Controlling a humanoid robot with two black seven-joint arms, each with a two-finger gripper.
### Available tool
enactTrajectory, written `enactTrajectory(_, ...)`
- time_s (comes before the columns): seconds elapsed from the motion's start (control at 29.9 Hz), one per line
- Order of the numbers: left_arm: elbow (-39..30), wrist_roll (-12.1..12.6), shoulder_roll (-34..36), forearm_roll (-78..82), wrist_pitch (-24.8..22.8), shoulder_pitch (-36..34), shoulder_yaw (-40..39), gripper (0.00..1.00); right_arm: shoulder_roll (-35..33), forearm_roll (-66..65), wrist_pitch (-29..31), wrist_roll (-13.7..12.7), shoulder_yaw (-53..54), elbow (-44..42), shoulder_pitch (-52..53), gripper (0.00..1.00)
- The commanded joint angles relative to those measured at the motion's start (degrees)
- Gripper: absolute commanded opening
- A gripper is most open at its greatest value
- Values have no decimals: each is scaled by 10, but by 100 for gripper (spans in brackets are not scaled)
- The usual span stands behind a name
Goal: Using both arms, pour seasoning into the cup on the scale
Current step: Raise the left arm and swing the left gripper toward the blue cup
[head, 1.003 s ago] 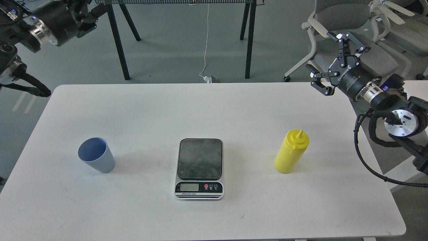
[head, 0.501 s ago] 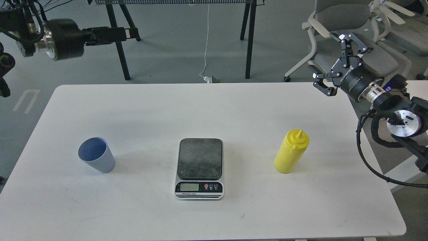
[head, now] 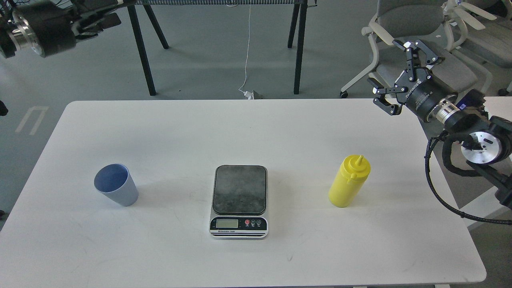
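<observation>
The yellow seasoning bottle (head: 349, 182) stands upright on the right of the white table (head: 280, 128), with its cap on. The light-blue cup (head: 116, 190) stands upright on the left of the table. The scale (head: 239, 200) lies between them near the front, and its dark platform is bare. My right gripper (head: 391, 75) is open and empty. It hovers past the table's far right corner, well above and behind the bottle. My left gripper (head: 105, 15) is high at the top left, far behind the cup. It is dark, and its fingers cannot be told apart.
Grey office chairs (head: 416, 36) stand behind the right gripper. Black legs (head: 298, 48) of another table and a white cable (head: 247, 48) are on the floor beyond the far edge. My right arm's looped black cable (head: 434, 188) hangs off the table's right side.
My left arm has swung up and to the left, toward the top left corner. My right gripper has stayed almost in place and still open. Cup, scale and bottle have not moved.
</observation>
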Motion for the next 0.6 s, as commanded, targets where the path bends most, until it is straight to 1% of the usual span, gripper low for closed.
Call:
enactTrajectory(0.0, 0, 0, 2, -36, 0, 5, 0, 100, 0, 0, 0, 0, 0, 1, 0, 99)
enactTrajectory(0.23, -1, 0, 9, -84, 0, 2, -1, 100, 1, 0, 0, 0, 0, 0, -2, 99)
enactTrajectory(0.37, -8, 0, 12, -72, 0, 2, 7, 100, 2, 0, 0, 0, 0, 2, -2, 99)
enactTrajectory(0.47, -17, 0, 13, 40, 0, 5, 7, 100, 1, 0, 0, 0, 0, 2, -3, 99)
enactTrajectory(0.57, -48, 0, 12, 201, 0, 11, 12, 100, 2, 0, 0, 0, 0, 1, -3, 99)
